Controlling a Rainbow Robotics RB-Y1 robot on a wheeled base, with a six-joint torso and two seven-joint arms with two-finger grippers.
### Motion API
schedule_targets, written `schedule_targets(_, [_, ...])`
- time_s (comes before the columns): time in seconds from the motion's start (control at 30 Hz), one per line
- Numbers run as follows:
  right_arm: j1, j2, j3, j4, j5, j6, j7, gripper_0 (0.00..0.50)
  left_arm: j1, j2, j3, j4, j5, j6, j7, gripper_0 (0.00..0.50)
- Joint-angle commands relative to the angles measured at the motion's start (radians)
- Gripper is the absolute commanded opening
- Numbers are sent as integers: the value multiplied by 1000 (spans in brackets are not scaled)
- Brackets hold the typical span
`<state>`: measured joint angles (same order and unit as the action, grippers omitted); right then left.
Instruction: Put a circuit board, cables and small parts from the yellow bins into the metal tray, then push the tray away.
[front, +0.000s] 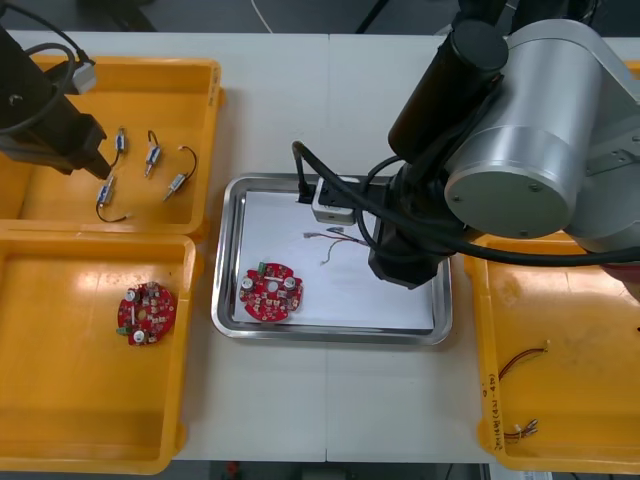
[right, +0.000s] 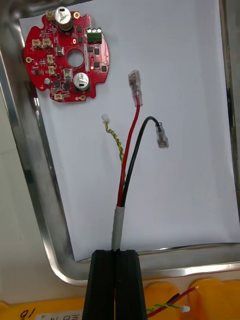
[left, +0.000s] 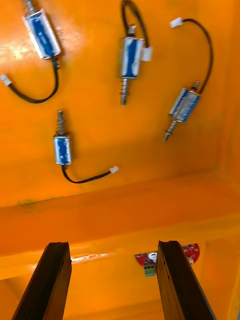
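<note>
The cable (right: 125, 170) you are placing is a red wire, a black wire and a thin twisted yellow one, bound in a grey sleeve. It hangs over the middle of the tray (front: 330, 336), with its free ends fanned out above the tray's white inside. You can't tell from here whether the ends touch the lining.

Your right gripper (right: 116, 255) is clamped on the grey sleeve, its black fingers pressed close together around it. It sits over the right-hand side of the tray, near the rim.

A round red circuit board (front: 271, 291) lies flat in the tray's near left part, well apart from the cable ends.

Left of the tray, the near left bin (front: 185, 300) holds a second circuit board (front: 146, 313). The far left bin (front: 205, 120) holds the small metal parts (front: 152, 153), each with a short black lead. They are scattered and do not touch one another.

Your left gripper (left: 112, 250) hovers over that far left bin with its fingers spread wide and nothing between them. The parts lie on the bin floor beyond the fingertips.

Right of the tray, the right bin (front: 478, 400) holds two loose cables (front: 523, 361), red and yellow, lying apart from each other.
</note>
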<state>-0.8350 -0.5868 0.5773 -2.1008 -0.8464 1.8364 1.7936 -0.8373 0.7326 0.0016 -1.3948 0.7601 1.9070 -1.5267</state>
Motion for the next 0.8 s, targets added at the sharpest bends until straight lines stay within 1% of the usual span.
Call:
schedule_targets(0.03, [-33, 15, 87, 15, 55, -68, 43, 0, -62, 45, 20, 60, -42, -32, -124, 500])
schedule_targets(0.2, [-32, 4, 159, 59, 84, -144, 36, 0, -85, 41, 17, 140, -56, -78, -138, 500])
schedule_targets(0.4, [-29, -18, 230, 120, 81, -220, 33, 0, -121, 25, -17, 229, -74, -135, -155, 500])
schedule_targets(0.63, [-27, -31, 273, 185, 86, -249, 41, 0, -132, -2, -46, 315, -94, -247, -168, 500])
schedule_targets(0.8, [-27, -48, 299, 191, 86, -256, 43, 0, -137, -13, -55, 350, -104, -272, -178, 500])
